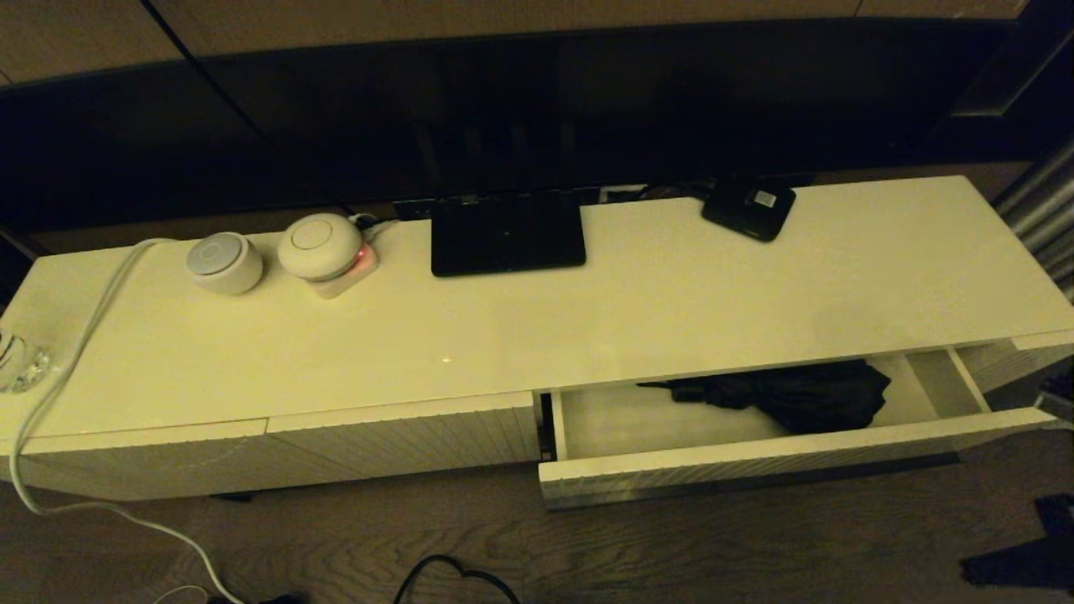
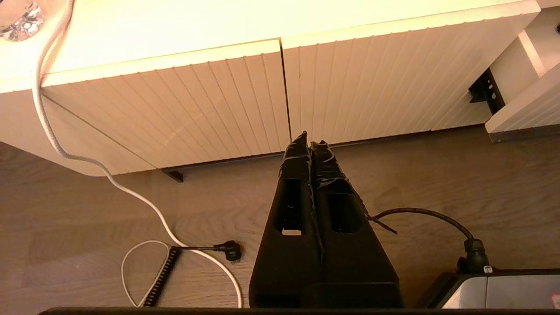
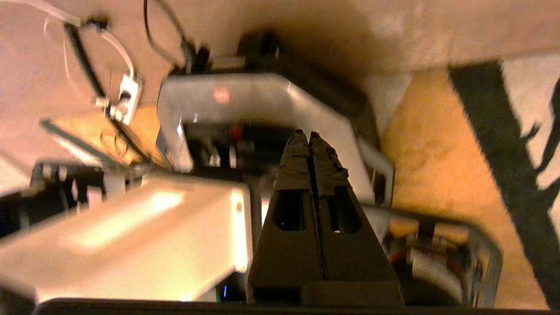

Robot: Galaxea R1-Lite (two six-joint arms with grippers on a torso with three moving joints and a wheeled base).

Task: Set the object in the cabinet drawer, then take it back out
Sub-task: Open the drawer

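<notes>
Umbrella point(image 1: 797, 396) lies inside the open drawer point(image 1: 755, 457), toward its right end; left hand point(image 2: 309, 141) and right hand point(image 3: 309, 139) closed, empty, well clear; loose fabric may snag on retrieval.

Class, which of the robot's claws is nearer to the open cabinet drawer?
Likely right. The left claw, shut, points at the closed ribbed panels beside the drawer. The right claw, shut, points at the robot's own base, no drawer in sight.

Black tapered left hand point(image 2: 309, 142) (tape-wrapped tips), right hand point(image 3: 309, 141) alike.
</notes>
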